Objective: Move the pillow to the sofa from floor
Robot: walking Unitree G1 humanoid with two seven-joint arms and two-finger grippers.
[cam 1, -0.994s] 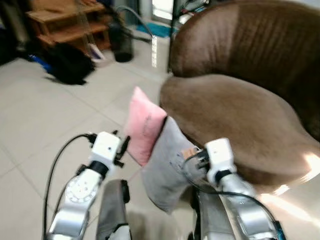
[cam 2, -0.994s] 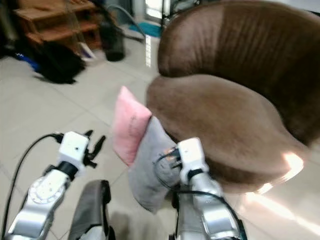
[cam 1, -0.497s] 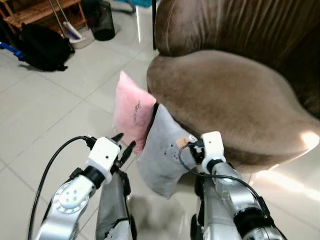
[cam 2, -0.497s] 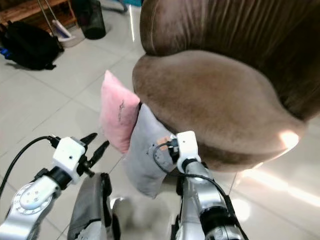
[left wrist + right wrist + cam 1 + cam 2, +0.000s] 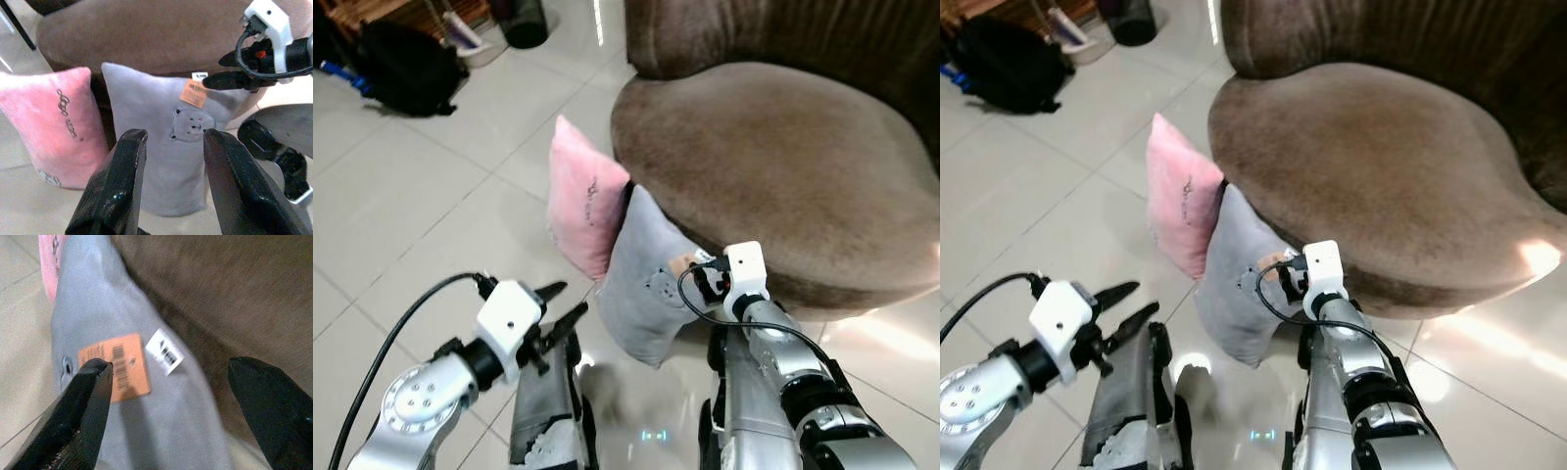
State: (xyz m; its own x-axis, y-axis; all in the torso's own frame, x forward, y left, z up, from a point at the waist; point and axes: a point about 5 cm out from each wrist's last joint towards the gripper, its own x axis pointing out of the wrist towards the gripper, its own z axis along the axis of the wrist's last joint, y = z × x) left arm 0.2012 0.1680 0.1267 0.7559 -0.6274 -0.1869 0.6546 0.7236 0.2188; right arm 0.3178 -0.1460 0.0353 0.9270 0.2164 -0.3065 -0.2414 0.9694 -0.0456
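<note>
You had 2 pillows standing on the floor (image 5: 401,225), leaning against the sofa (image 5: 783,166): a grey pillow (image 5: 646,284) in front and a pink pillow (image 5: 582,201) just behind it, touching. Your right end effector (image 5: 168,406) was released, its fingers spread wide around the grey pillow's upper corner by the orange tag (image 5: 122,364), not yet pinching. Your left end effector (image 5: 171,186) was also released, hanging near the grey pillow's face and empty.

To do this step well, I'd judge you should have pushed the right fingers deeper over the corner before clamping, so they took a thick fold of fabric rather than the tag or seam edge. The left could have steadied the lower side.

The grey pillow looked soft and plush, rectangular, with a small stitched bear (image 5: 190,127); it would sag and bunch under a pinch. The sofa seat was rounded brown velvet, the floor glossy tile.
</note>
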